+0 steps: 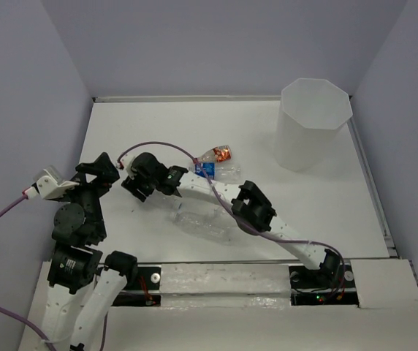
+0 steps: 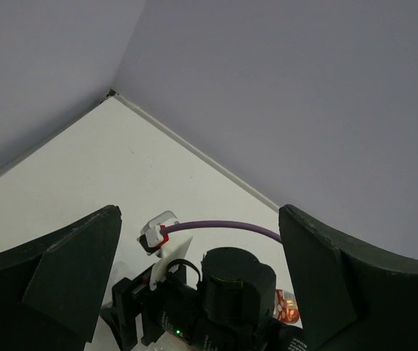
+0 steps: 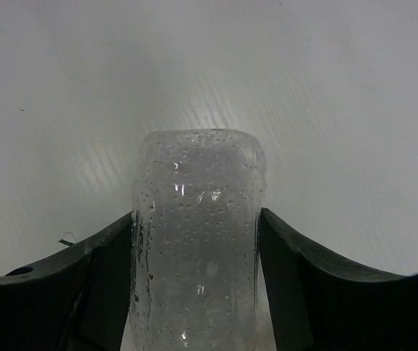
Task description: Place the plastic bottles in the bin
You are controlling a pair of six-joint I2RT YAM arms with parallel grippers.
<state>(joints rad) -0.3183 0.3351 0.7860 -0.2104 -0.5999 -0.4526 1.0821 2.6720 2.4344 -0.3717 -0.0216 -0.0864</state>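
My right gripper [image 3: 194, 241] is shut on an unlabelled clear bottle [image 3: 198, 241] with droplets inside; both fingers press its sides. In the top view that gripper [image 1: 137, 189] reaches far left across the table, and the held bottle hardly shows there. Another clear bottle [image 1: 203, 221] lies under the right forearm. A red-orange labelled bottle [image 1: 219, 153] and a clear blue-labelled one [image 1: 206, 168] lie together mid-table. The tall translucent bin [image 1: 304, 146] stands at the far right. My left gripper [image 1: 103, 170] is open and empty, raised at the left [image 2: 198, 219].
Grey walls close the table on three sides. The right arm's wrist and purple cable [image 2: 223, 225] sit just in front of my left gripper. The right arm's elbow [image 1: 253, 206] stands between the bottles and the near edge.
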